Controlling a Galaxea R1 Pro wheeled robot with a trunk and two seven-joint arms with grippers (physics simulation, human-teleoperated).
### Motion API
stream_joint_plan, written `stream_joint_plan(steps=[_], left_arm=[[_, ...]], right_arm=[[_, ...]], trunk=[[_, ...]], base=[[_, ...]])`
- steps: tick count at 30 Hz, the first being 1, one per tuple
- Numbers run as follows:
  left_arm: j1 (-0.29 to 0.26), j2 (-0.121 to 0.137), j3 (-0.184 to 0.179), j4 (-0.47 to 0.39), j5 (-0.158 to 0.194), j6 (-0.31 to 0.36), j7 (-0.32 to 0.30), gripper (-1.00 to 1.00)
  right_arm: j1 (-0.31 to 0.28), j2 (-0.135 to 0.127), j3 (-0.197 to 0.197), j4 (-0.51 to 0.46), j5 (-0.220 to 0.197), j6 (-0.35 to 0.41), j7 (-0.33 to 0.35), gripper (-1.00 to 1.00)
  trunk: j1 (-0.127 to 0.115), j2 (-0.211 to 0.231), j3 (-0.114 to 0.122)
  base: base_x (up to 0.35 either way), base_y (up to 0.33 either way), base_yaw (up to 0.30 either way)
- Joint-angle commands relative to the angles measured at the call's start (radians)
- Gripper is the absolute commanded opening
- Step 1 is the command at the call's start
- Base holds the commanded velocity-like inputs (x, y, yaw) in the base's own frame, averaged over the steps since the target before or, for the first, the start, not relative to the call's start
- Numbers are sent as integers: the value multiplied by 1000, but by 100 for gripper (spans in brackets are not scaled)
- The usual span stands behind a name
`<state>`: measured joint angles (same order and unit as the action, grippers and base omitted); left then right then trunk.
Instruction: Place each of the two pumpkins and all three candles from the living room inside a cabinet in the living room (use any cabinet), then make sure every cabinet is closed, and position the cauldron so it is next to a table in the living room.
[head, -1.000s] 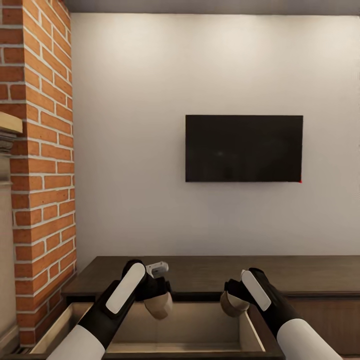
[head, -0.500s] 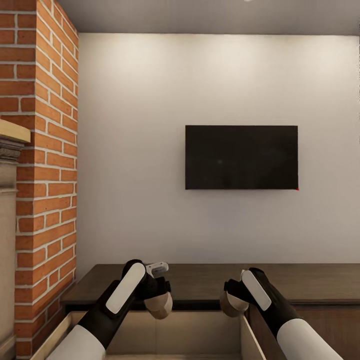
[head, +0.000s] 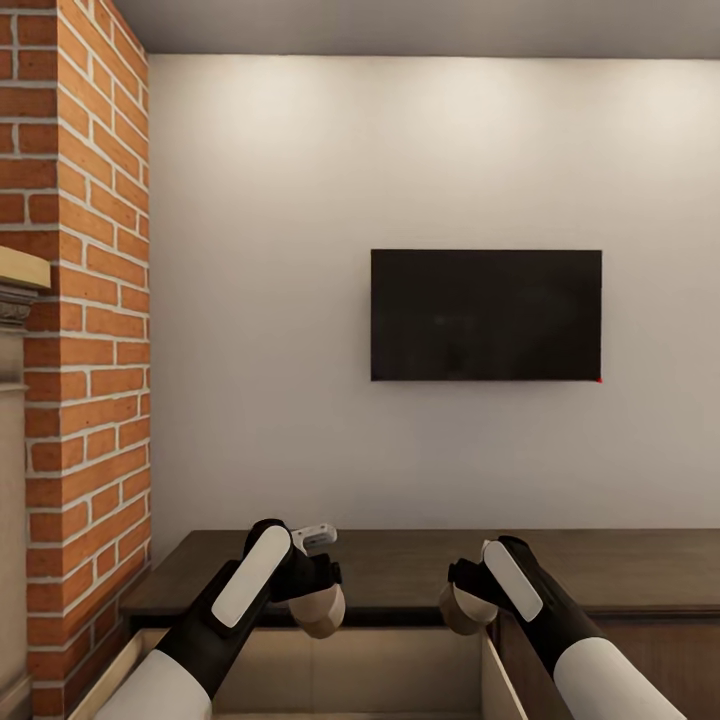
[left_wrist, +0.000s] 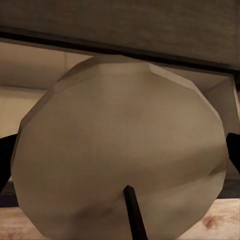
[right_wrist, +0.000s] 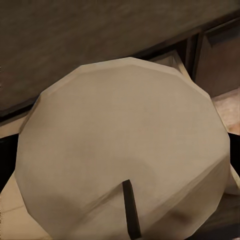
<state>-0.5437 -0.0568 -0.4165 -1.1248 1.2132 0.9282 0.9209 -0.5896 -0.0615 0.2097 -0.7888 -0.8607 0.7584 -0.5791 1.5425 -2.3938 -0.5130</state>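
White wall fills the background, with a dark television (head: 486, 315) mounted on it and a brick fireplace column (head: 88, 330) at one side. Below, the long dark-brown cabinet (head: 400, 560) is seen with a drawer (head: 360, 665) pulled out, its pale interior exposed. A beige candle (head: 320, 610) is held clamped in the left gripper (head: 318, 598), and a second candle (head: 462, 608) is gripped by the right gripper (head: 466, 600). Both candles are suspended just above the open drawer, apparently so that they can be lowered inside. In each wrist view a faceted candle end (left_wrist: 120, 160) (right_wrist: 122, 155) is seen against the drawer opening. No pumpkins are shown.
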Motion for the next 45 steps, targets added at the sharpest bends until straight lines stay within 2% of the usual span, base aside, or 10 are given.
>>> stream_joint_plan(steps=[1, 45], left_arm=[[-1, 0, -1, -1, 9, 1, 10, -100], [-1, 0, -1, 0, 9, 1, 10, -100]], right_arm=[[0, -1, 5, -1, -11, 1, -10, -100], [-1, -1, 7, 2, -11, 8, -10, -100]], trunk=[[-4, 6, 0], [-173, 314, 66]], base=[[0, 0, 0], [0, 0, 0]])
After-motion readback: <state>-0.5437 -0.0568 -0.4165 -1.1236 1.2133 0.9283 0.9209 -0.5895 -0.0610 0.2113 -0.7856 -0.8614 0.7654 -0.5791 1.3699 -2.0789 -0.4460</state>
